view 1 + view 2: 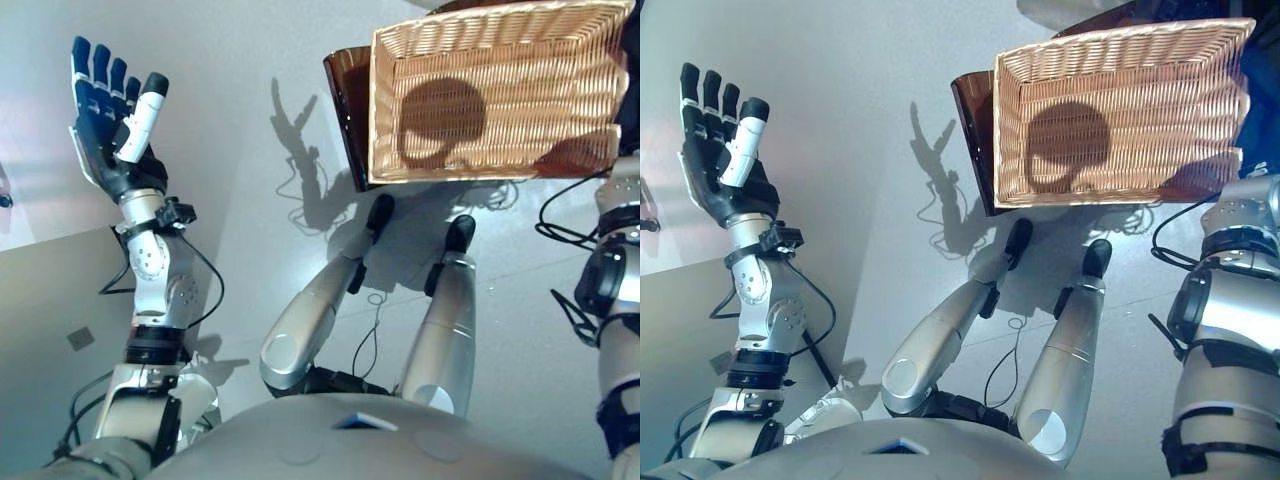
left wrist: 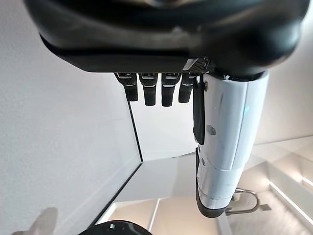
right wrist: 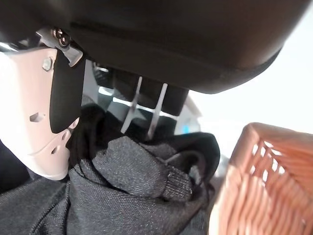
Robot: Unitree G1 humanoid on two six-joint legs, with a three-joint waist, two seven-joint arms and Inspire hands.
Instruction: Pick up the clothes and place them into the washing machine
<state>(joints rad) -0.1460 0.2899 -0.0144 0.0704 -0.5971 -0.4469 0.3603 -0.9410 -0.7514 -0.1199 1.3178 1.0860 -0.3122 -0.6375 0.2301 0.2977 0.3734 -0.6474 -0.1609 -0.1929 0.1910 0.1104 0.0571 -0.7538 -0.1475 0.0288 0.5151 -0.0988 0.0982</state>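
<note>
**Dark garment in the right hand, basket beside it**

The right hand (image 3: 146, 54) has its fingers and white-covered thumb curled around a bundle of dark clothes (image 3: 132, 181). The cloth is bunched up under the palm, and this is probably so that nothing hangs loose while it is carried. The fabric looks like a thick, finely woven material in charcoal grey, with a rolled hem or cuff folded on itself; it is soft and takes the shape of the grip. In the head views the right hand is out of the picture, only its arm shows at the right edge.

Just beside the cloth stands the wicker basket (image 1: 385, 110) — a rectangular one of pale woven cane, stiff, with ribbed walls. It looks empty inside in the head views, so I judge that the garment was the thing it held. A dark brown glossy panel (image 1: 345, 100) lies under its left side.

The left hand (image 1: 110, 100) is raised well apart from the basket, fingers straight and spread, holding nothing — it seems only to keep out of the way.

The washing machine I cannot identify in any view.
</note>
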